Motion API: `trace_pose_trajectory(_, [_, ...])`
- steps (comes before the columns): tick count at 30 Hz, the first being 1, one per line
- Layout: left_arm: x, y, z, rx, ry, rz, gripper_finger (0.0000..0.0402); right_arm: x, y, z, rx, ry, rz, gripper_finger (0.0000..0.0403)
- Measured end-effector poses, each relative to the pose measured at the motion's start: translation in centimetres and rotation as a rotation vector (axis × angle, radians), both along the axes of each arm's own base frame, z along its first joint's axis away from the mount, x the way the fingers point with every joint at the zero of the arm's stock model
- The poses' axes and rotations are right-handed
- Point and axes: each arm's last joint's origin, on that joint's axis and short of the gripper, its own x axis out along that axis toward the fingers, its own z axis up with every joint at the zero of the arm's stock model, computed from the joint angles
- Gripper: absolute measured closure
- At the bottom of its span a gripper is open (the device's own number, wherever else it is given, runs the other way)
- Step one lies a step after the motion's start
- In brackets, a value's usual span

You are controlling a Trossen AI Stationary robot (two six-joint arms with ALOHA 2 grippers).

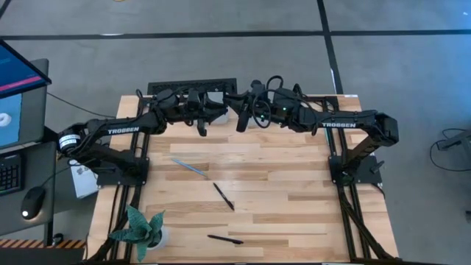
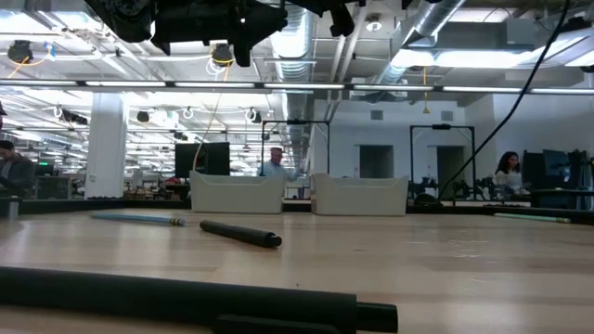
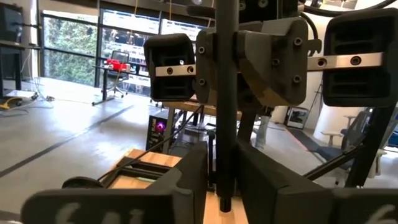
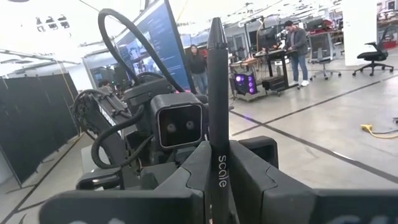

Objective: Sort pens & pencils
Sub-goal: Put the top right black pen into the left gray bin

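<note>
While both arms met high over the far edge of the bench (image 1: 280, 184), the high view showed the left claw (image 1: 202, 121) and the right claw (image 1: 243, 118) close together there, both apparently gripping the same dark stick, though the stick could hardly be told from the arms at that spot. Three more sticks lay loose on the wood: a teal-blue one (image 1: 188, 167) toward the left, a black one (image 1: 224, 196) near the middle and another black one (image 1: 225, 239) near the front edge, all well apart. A potted plant (image 1: 138, 228) stood at the front left corner.

In the low view the nearest black stick (image 2: 186, 299) filled the foreground, the second black stick (image 2: 239, 233) and the teal-blue stick (image 2: 137, 219) lay behind it, and two pale bins (image 2: 299, 195) stood side by side at the far edge.

In the left wrist view the left claw (image 3: 222, 180) was pinching a black stick (image 3: 226, 93) that stood up between its fingers, with the right claw facing it close by.

In the right wrist view the right claw (image 4: 219, 180) was pinching the same black pen, marked "scale" (image 4: 218, 93), likewise upright.

The risk, as I judged it, was the crowding: with the claws so near, a careless swing could knock the stick against either arm and loosen it, or a drop could miss the bins and roll off the far edge.
</note>
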Motion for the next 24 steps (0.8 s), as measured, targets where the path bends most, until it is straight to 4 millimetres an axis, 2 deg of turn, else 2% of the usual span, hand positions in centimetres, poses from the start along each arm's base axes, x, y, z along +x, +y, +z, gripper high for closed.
trace_pose_trajectory(5, [-0.02, -0.01, 0.14, 0.007, -0.013, 0.0, 0.0353, 0.0, 0.0, 0.04, 0.0, -0.005, 0.0, 0.0337])
trace_pose_trajectory(24, [0.07, -0.21, 0.11, 0.008, -0.011, -0.008, 0.0352, -0.01, -0.01, 0.01, 0.001, -0.001, 0.004, 0.0337])
